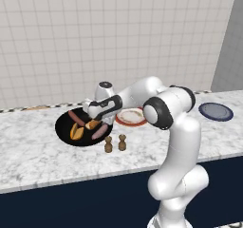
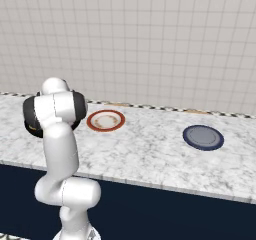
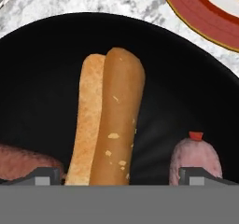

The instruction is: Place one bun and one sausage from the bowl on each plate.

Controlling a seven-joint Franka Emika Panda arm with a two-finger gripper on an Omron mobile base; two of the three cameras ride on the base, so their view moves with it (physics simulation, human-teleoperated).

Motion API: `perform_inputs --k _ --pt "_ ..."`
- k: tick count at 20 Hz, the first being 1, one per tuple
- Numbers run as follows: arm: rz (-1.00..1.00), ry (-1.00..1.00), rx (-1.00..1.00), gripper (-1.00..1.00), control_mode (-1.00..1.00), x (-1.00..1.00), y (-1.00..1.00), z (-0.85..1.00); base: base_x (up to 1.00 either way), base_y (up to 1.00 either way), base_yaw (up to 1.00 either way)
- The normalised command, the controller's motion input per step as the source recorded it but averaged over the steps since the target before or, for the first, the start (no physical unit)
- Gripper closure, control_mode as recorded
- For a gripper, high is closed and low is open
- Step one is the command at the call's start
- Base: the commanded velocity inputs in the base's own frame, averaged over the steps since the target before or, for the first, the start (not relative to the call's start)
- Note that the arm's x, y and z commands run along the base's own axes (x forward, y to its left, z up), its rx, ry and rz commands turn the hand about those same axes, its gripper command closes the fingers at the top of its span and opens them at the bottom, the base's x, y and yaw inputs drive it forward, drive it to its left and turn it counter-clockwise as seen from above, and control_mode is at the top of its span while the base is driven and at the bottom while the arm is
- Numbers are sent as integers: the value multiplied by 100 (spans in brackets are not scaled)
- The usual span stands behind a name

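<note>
The black bowl point(image 1: 64, 127) sits on the counter and holds two buns and two sausages. My gripper point(image 1: 94, 121) hangs low over it, open, with nothing in its grip. In the hand view one bun point(image 3: 109, 120) lies lengthwise between the fingertips point(image 3: 46, 175) of the gripper point(image 3: 123, 175). One sausage point(image 3: 196, 155) lies to its right and another sausage point(image 3: 23, 164) to its left in the bowl point(image 3: 42, 69). A second bun point(image 1: 76, 131) rests at the bowl's left. The white plate with the red-brown rim point(image 1: 130, 117) lies just right of the bowl; the dark blue plate point(image 1: 216, 111) sits far right.
Two small brown shakers point(image 1: 115, 143) stand on the marble counter just in front of the bowl. A tiled wall backs the counter. From the right base view, the white plate point(image 2: 105, 120) and blue plate point(image 2: 202, 137) are well apart with bare counter between.
</note>
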Motion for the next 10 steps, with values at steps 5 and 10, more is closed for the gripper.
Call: perform_inputs --k 5,10 --pt "1 3 0 -100 -100 12 1 -20 0 0 0" --pt "0 6 0 -100 -100 19 3 -23 0 0 0"
